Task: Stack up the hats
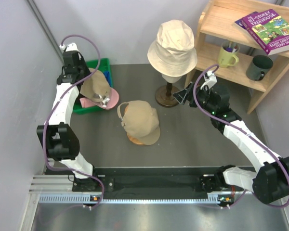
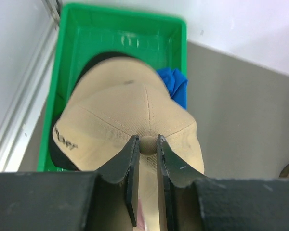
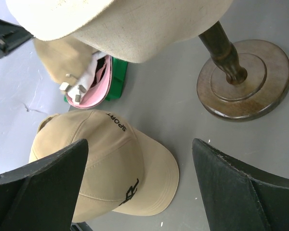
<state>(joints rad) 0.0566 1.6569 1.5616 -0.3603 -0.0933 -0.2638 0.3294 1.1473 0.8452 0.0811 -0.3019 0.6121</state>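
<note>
Our left fingers (image 2: 131, 183) pinch held tan cap (image 1: 94, 85) | centre tan cap (image 1: 140, 121) lies lower right | right fingers (image 3: 53, 187) wide, empty

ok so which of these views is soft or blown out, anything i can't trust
Left wrist: the left pincer sits close and dark with little detail, while the held tan cap is fairly sharp. Right wrist: the open right pincer is two soft-edged black shapes, yet the SPORT cap lettering reads clearly. Top external: even light, soft shadows, bright glare along the metal rail.
</note>
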